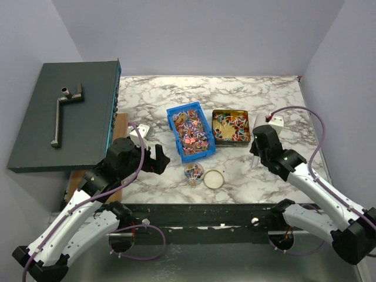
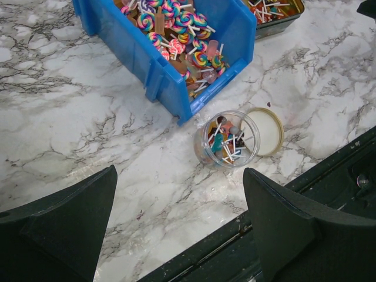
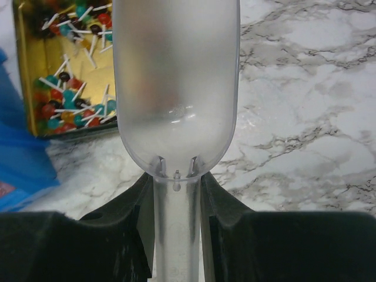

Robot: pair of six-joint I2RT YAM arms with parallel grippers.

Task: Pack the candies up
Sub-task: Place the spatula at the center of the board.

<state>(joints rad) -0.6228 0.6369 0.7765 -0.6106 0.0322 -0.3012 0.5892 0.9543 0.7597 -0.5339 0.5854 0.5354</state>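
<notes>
The candies (image 2: 176, 17) fill the blue bin (image 2: 158, 76) and gold tin (image 1: 231, 111); few sit in the jar (image 2: 202, 144). The left fingers (image 2: 70, 223) stand spread, empty; the right fingers (image 3: 117, 235) pinch an empty scoop (image 3: 176, 88). Risk: the wide scoop spills beside the narrow jar.

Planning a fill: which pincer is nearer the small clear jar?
Left. Left pincer sits just left of the small clear jar; right pincer, holding a clear plastic scoop, is farther right.
</notes>
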